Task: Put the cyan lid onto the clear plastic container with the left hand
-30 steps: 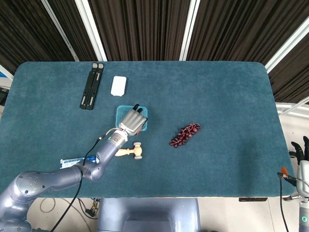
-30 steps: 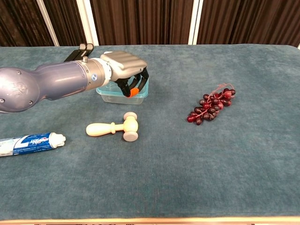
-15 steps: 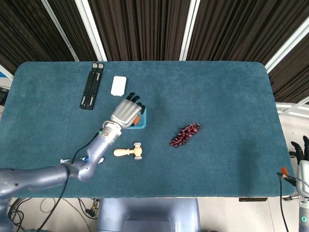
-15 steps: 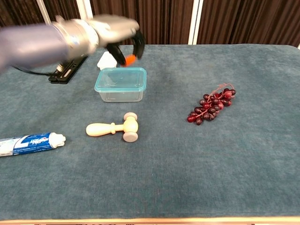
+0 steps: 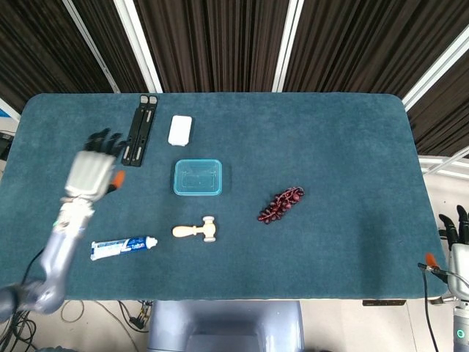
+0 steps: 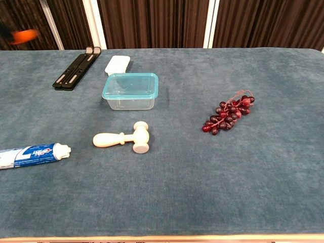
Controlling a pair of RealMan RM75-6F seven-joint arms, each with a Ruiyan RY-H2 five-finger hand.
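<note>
We see a big blue table point(image 5: 330, 139) that fills most of the frame. It holds everything flat so a hand can reach down from above.

Our left hand point(image 5: 93, 170) is high at the left side of the head view, well away from the box. Its fingers are spread a little and hold nothing. In the chest view we only see a blur of orange at the upper left corner. Our right hand point(image 5: 456, 233) peeks in at the lower right edge of the head view, off the table. We can tell that its fingers are open and hold nothing.

The box point(image 5: 198, 177) sits near the middle of the frame, a bit left. The lid point(image 6: 130, 84) lies flat on top of the box, with its cyan rim around the edge. We think the job is done, which is likely why the left hand is clear of it.

The black bars point(image 5: 139, 130) lie in the upper left. The toothpaste point(image 5: 122, 248) lies at the lower left. The grapes point(image 5: 280, 204) sit right of the box. The mallet point(image 5: 196, 231) lies just below the box. The white block point(image 5: 180, 130) sits just above the box.
</note>
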